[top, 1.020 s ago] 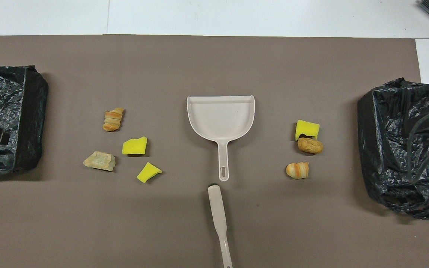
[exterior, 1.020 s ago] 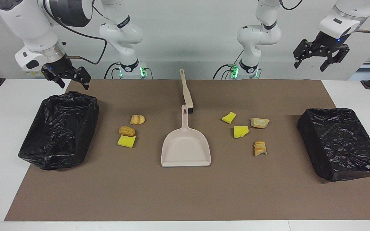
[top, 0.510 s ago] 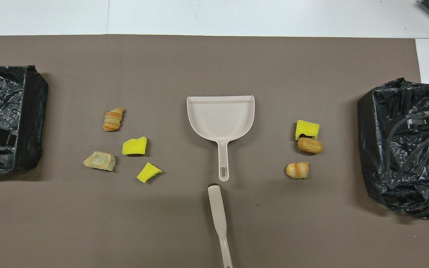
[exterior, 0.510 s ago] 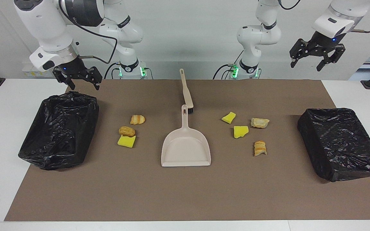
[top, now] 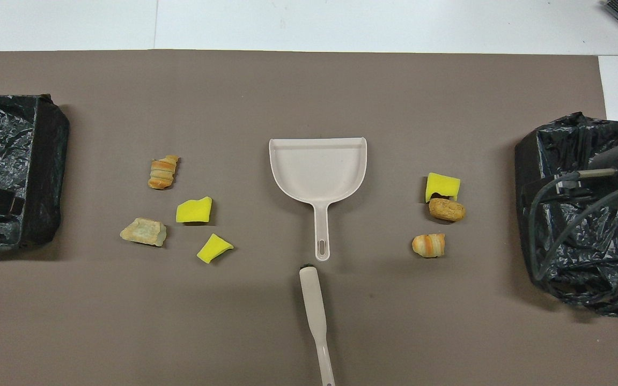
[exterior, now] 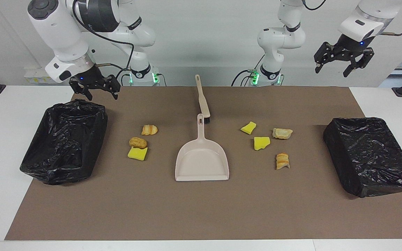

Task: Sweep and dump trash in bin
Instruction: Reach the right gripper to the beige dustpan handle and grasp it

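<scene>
- Right now, nothing is swept: your seven trash scraps lie on the brown mat in two clusters either side of the beige dustpan at centre frame. Three sit centre-left of the facing view, four centre-right.
- Your brush lies just above the dustpan's handle in that view, its bristle end almost touching it. Reach carelessly for one and you may knock the other askew.
- Your right gripper, upper left of the facing view, hovers with its fingers spread wide and empty over the mat's corner, just above the black-lined bin. Drop too low and you could snag the loose liner.
- Your left gripper, upper right, hangs high in the air, also wide and empty, above the second bin.
- Light sponge chunks may skid or bounce past the pan's lip if you sweep fast.
- Compared with a second ago, your right gripper has travelled toward frame centre; your left has barely moved. Everything on the table is unmoved.
</scene>
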Available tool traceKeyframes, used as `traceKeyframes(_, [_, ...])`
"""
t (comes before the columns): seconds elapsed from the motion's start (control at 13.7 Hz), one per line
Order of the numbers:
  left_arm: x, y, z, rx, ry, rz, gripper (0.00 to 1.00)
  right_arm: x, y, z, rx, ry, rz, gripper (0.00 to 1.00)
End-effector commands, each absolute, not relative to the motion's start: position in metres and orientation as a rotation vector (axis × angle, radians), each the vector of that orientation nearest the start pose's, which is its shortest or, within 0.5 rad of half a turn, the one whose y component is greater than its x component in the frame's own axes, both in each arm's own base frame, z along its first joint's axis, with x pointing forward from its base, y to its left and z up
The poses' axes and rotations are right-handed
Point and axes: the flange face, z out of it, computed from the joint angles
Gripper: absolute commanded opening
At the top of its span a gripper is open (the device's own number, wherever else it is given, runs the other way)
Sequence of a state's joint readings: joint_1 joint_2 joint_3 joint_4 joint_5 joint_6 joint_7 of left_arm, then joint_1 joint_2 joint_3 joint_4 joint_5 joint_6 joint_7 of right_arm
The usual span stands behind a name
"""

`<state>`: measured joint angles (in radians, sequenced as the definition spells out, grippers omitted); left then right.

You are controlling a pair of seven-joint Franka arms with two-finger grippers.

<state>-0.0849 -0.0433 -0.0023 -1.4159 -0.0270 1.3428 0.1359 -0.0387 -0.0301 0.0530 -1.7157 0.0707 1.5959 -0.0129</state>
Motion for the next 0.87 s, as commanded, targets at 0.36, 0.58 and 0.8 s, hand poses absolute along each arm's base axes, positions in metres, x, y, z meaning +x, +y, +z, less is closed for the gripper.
traceKeyframes(0.36, [0.503,-0.053,0.698,-3.146,0.357,0.041,1.00,0.548,0.128,0.514,-3.000,-0.047,0.199,1.00])
traceKeyframes(0.58, [0.503,-0.053,0.697,-3.146,0.357,0.043,1.00,0.557,0.179,0.501,-3.024,0.055,0.196,1.00])
traceKeyframes(0.8, [0.501,-0.054,0.695,-3.150,0.364,0.050,1.00,0.561,0.222,0.479,-3.024,0.112,0.167,1.00])
